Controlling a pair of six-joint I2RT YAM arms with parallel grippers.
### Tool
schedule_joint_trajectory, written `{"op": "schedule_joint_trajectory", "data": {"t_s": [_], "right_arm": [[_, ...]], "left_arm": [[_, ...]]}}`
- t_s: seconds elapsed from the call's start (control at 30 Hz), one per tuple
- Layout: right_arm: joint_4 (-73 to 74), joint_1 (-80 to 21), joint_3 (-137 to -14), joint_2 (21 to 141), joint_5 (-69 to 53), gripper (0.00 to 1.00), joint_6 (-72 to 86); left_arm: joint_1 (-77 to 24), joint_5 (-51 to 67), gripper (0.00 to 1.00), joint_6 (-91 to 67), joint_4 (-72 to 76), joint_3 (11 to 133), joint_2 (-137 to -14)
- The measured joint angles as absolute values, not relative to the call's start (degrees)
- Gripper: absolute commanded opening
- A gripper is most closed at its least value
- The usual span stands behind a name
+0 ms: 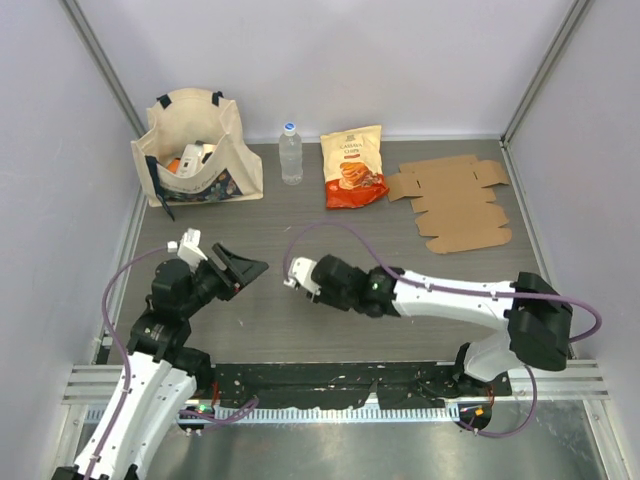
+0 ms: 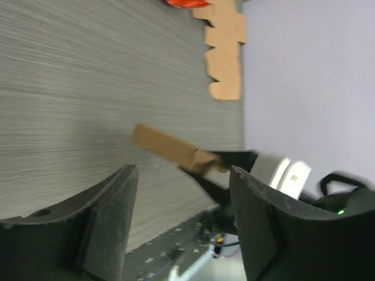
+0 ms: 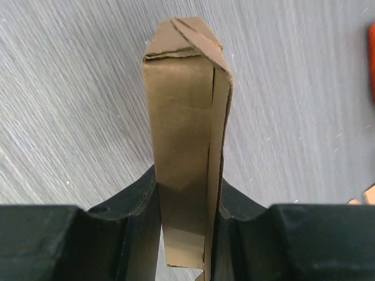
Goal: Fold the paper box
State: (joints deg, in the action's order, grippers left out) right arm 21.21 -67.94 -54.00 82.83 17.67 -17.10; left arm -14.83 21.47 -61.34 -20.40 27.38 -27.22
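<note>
My right gripper point(image 3: 186, 196) is shut on a brown paper box point(image 3: 184, 117) that is pressed flat and narrow and sticks out beyond the fingers above the grey table. In the left wrist view the same box point(image 2: 167, 145) juts left from the right gripper, ahead of my left gripper point(image 2: 183, 173). The left gripper is open with nothing between its fingers. From above, the left gripper point(image 1: 245, 268) and the right gripper point(image 1: 293, 273) face each other near the table's middle, a short gap apart. The box is not clear in that view.
A flat unfolded cardboard blank point(image 1: 455, 205) lies at the back right. A cream tote bag point(image 1: 195, 150) with items inside, a water bottle point(image 1: 291, 152) and an orange snack bag point(image 1: 353, 167) stand along the back. Walls and frame posts enclose the table point(image 1: 300, 215).
</note>
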Motion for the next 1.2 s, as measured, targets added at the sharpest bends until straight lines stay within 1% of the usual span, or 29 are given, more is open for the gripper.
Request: {"op": "schedule_joint_trajectory", "data": {"t_s": [0.07, 0.17, 0.3, 0.4, 0.47, 0.5, 0.57, 0.6, 0.63, 0.67, 0.73, 0.77, 0.87, 1.0, 1.13, 1.2], "right_arm": [[26.30, -64.34, -57.87, 85.01, 13.56, 0.27, -15.53], [31.68, -60.97, -63.94, 90.39, 9.10, 0.29, -14.37], [36.42, -60.12, -67.02, 95.04, 4.19, 0.41, -14.41], [39.66, -59.99, -68.14, 96.90, 1.93, 0.48, -14.79], [40.62, -59.94, -68.60, 97.62, 1.32, 0.50, -15.18], [40.86, -59.86, -68.64, 97.80, 1.10, 0.54, -15.40], [41.12, -59.70, -68.64, 97.89, 0.84, 0.59, -15.77], [40.99, -59.55, -68.64, 97.86, 0.86, 0.64, -15.94], [40.73, -59.44, -68.62, 97.84, 0.95, 0.67, -15.92], [40.42, -59.31, -68.60, 97.73, 0.97, 0.72, -15.81], [39.44, -58.96, -68.25, 96.95, 1.19, 0.76, -15.38], [38.81, -58.74, -67.83, 95.96, 1.23, 0.79, -15.00], [37.30, -58.24, -66.63, 92.23, 1.30, 0.82, -13.30], [35.64, -56.90, -65.30, 86.78, 1.96, 0.82, -9.04], [35.62, -54.52, -62.81, 79.37, 3.49, 0.80, -0.84], [35.62, -53.45, -61.39, 75.11, 3.36, 0.77, 4.36]], "left_arm": [[-14.83, 19.35, 0.59, -59.07, -21.69, 27.27, -26.72], [-14.83, 18.31, 0.57, -56.75, -23.97, 25.36, -28.32], [-14.83, 17.58, 0.55, -54.54, -26.50, 24.84, -29.34], [-15.07, 17.52, 0.55, -53.84, -26.33, 24.21, -29.08], [-15.44, 17.52, 0.52, -53.76, -25.76, 23.24, -28.53], [-15.75, 17.54, 0.51, -53.74, -25.10, 22.57, -28.49], [-16.40, 17.56, 0.50, -53.82, -23.97, 21.28, -28.69], [-16.95, 17.54, 0.50, -53.82, -23.33, 20.64, -28.99], [-17.54, 17.54, 0.50, -53.82, -22.48, 20.12, -29.36], [-18.50, 17.52, 0.51, -53.80, -21.54, 19.66, -30.11], [-20.47, 17.19, 0.53, -53.69, -19.77, 19.49, -31.94], [-21.91, 16.84, 0.56, -53.52, -18.63, 19.49, -33.36], [-27.20, 14.72, 0.60, -52.34, -15.57, 19.94, -38.96], [-33.76, 10.85, 0.59, -49.10, -14.00, 23.79, -48.40], [-34.87, 8.78, 0.56, -45.19, -13.47, 28.36, -53.56], [-34.87, 8.23, 0.55, -42.57, -13.72, 30.96, -55.24]]}}
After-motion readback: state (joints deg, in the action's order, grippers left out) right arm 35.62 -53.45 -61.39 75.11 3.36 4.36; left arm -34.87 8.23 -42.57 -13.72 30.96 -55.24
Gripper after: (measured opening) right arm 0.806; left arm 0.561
